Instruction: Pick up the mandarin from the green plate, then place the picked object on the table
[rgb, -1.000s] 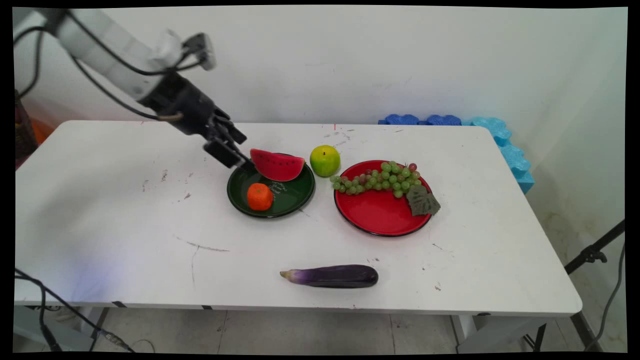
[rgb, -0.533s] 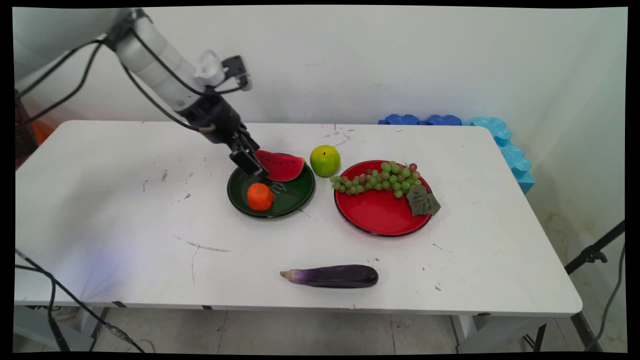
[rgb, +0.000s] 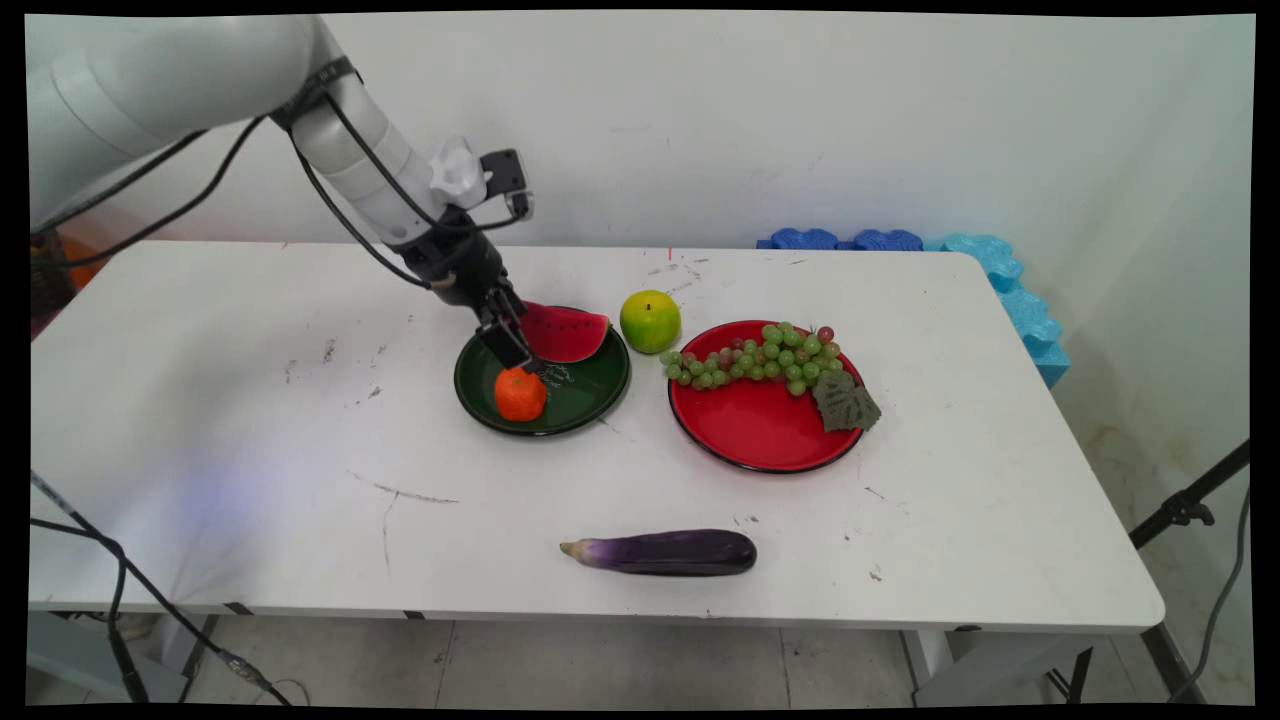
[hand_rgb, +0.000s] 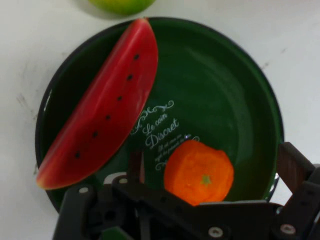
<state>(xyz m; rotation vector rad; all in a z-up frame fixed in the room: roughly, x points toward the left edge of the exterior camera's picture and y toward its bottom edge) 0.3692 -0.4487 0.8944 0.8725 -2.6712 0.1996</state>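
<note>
The claw (hand_rgb: 210, 167) is hanging spread wide just above the orange (hand_rgb: 199, 172) on the green plate (rgb: 590, 390), gripping nothing. The watermelon slice (hand_rgb: 102, 120) is lying along the plate's far side. Moving right: a green apple (rgb: 650, 320) beside it, grapes (rgb: 755, 358) resting on the red plate (rgb: 750, 430), and an eggplant (rgb: 665, 552) sitting nearer on the desk (rgb: 250, 450).

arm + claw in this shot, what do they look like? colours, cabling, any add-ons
White arm built of round, tube-like links, ending in a black wrist and a black two-finger claw. Loose black cables run along the outside of the links. A small white and black unit is mounted beside the wrist. In the hand view the claw shows black linkage bars with silver screw heads and a dark brownish fingertip.
</note>
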